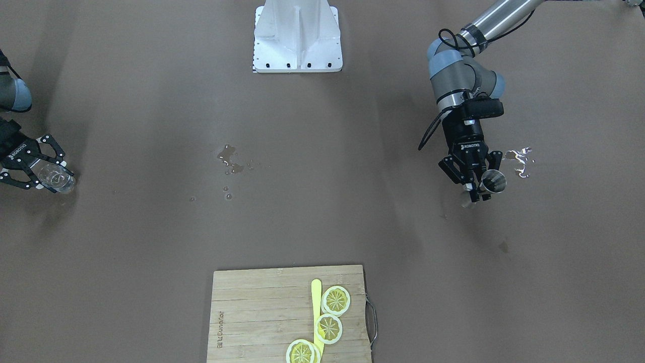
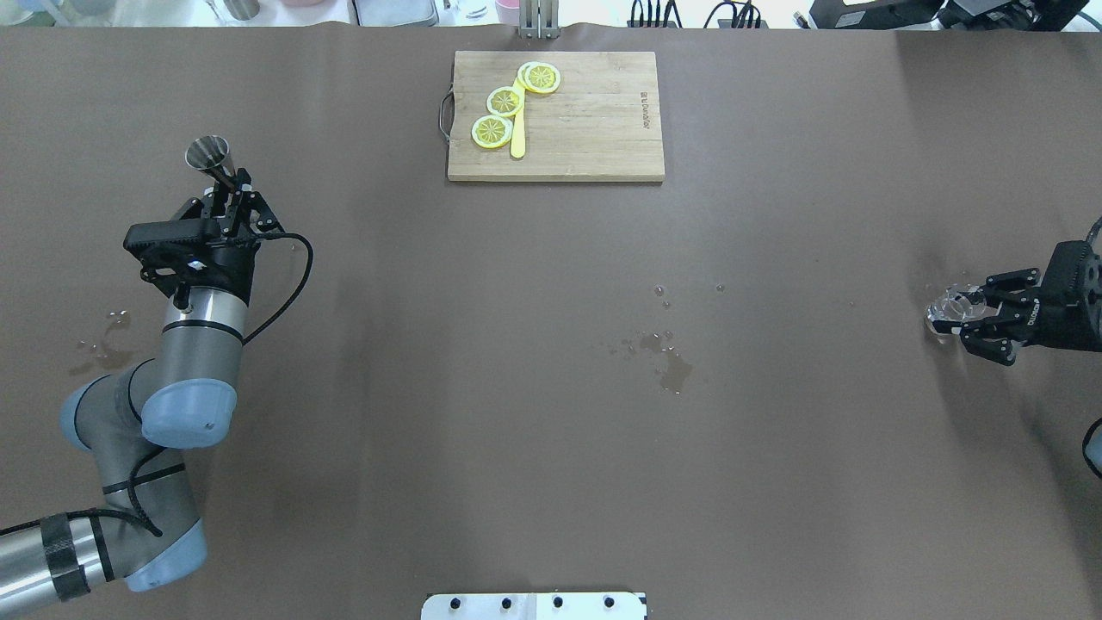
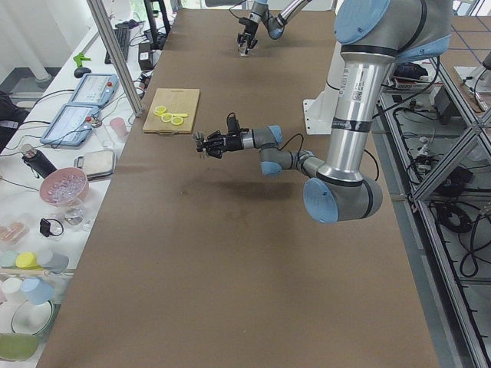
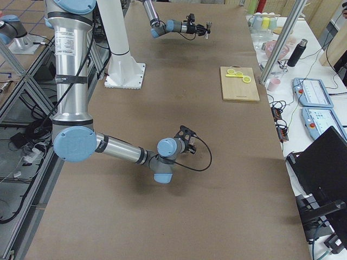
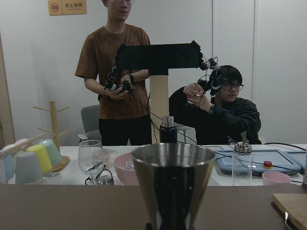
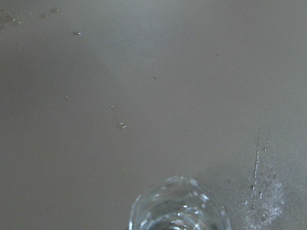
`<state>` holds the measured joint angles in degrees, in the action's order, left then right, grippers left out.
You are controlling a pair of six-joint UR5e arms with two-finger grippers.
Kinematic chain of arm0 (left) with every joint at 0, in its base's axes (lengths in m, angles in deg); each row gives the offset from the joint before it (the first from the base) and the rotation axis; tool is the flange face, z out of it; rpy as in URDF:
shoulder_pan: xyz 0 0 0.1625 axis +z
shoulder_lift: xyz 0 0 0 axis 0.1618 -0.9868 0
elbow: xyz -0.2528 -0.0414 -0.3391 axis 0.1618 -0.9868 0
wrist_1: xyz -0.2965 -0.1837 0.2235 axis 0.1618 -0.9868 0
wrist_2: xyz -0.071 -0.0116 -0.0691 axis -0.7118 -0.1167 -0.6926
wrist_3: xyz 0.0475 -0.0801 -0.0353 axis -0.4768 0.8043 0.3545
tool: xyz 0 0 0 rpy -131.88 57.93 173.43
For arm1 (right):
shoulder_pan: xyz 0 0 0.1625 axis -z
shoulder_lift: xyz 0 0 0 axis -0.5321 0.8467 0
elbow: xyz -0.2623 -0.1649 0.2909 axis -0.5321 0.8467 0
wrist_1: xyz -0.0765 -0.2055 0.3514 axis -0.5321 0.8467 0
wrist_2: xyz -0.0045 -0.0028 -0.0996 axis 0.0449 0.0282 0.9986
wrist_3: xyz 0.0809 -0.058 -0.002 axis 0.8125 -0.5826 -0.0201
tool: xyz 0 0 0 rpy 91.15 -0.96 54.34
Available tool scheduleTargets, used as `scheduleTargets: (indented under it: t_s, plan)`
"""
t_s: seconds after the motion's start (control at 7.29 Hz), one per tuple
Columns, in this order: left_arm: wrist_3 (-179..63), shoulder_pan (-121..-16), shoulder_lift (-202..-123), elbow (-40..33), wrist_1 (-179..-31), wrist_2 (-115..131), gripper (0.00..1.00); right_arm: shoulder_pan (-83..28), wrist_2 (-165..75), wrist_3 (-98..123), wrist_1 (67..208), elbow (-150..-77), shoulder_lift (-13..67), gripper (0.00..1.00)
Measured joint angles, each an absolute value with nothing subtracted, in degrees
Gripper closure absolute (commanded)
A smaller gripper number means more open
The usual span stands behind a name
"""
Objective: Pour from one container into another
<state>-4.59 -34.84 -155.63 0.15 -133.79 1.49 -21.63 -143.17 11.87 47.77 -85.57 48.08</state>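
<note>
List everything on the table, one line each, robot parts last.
Cutting board: one, pale wood, centre of the far edge.
Lemon slices: three, yellow, on the board.
Yellow stick: one, on the board among the slices.
Water spills: several patches, clear, mid-table and near each arm.
Steel jigger: one, silver, upright in the left claw.
Clear glass: one, transparent, in the right claw.
Base plate: one, white, robot's side of the table.
Left claw: black, shut on the jigger.
Right claw: black, shut on the glass.
</note>
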Motion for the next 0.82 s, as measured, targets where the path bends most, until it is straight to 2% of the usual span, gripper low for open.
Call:
scheduleTargets:
  t_s: [0.82]
  plan:
    - [11.16,-37.91,-154.60,4.07,-122.19,1.57,1.00,-21.64,-143.25,11.96,46.28,-84.84,48.47,0.00]
